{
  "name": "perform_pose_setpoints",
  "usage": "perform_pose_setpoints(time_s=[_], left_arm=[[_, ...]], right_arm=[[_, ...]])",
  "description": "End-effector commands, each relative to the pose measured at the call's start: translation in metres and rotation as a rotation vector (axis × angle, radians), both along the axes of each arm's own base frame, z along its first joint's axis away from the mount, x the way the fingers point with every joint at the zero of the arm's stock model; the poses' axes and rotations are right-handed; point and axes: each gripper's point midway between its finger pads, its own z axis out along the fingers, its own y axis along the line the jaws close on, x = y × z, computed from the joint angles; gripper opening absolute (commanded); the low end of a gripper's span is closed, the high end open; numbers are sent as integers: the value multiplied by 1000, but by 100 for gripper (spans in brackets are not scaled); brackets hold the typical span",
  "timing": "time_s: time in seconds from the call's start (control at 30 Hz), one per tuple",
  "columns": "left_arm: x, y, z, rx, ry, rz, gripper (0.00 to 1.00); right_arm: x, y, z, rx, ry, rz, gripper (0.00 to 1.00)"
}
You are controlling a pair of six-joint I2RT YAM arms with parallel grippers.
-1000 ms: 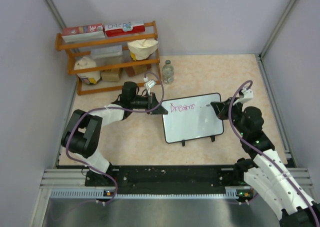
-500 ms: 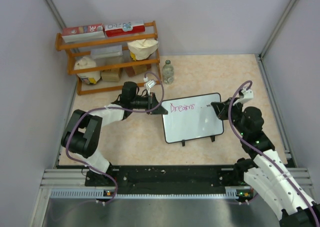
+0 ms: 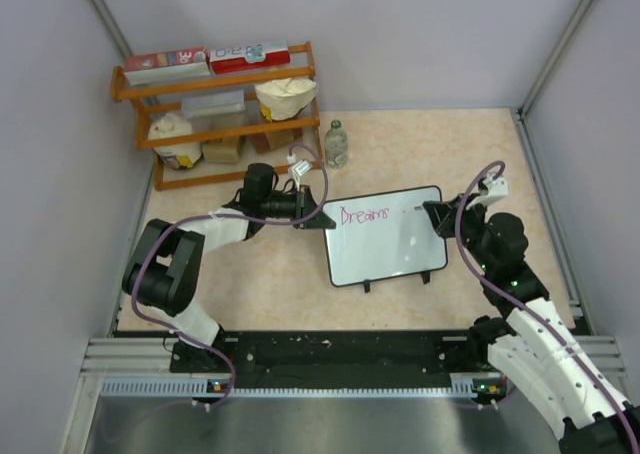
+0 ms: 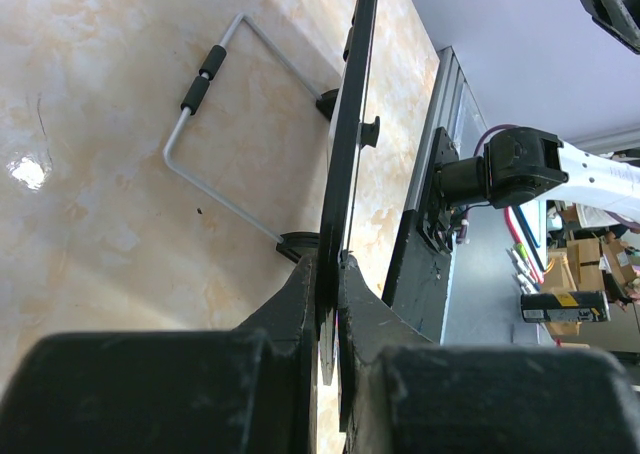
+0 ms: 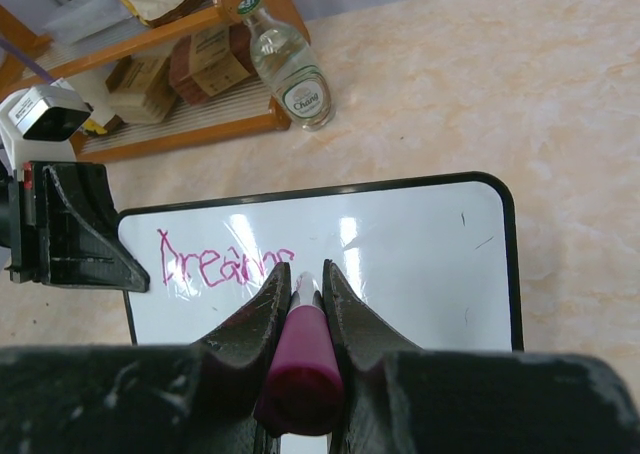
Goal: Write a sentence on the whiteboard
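Whiteboard (image 3: pixel 390 249) standing mid table (image 3: pixel 450 144): sentence (image 3: pixel 364 215) showing only "Dreams" top-left, rest pending; left gripper (image 4: pixel 328 274) jaws pinching board's left edge, right gripper (image 5: pixel 300 279) jaws clamping pink marker (image 5: pixel 300 359), tip hovering off board.

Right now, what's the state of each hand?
Left hand: closed on the edge of the whiteboard.
Right hand: closed on the pink marker.

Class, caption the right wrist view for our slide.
Right gripper holds a pink marker over the whiteboard, Dreams already written.
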Motion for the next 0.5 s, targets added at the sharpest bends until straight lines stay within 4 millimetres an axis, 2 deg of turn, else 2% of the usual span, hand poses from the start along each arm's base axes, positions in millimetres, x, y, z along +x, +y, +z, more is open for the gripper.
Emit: perform_pose_setpoints(time_s=[0.0, 0.17, 0.47], left_arm=[[14, 2, 1, 46, -78, 56, 0], [14, 2, 1, 46, -76, 55, 0], [14, 2, 0, 45, -74, 53, 0]], right_arm=[[9, -2, 24, 7, -78, -16, 0], [18, 2, 19, 19, -54, -15, 0], [30, 5, 27, 53, -66, -25, 0]])
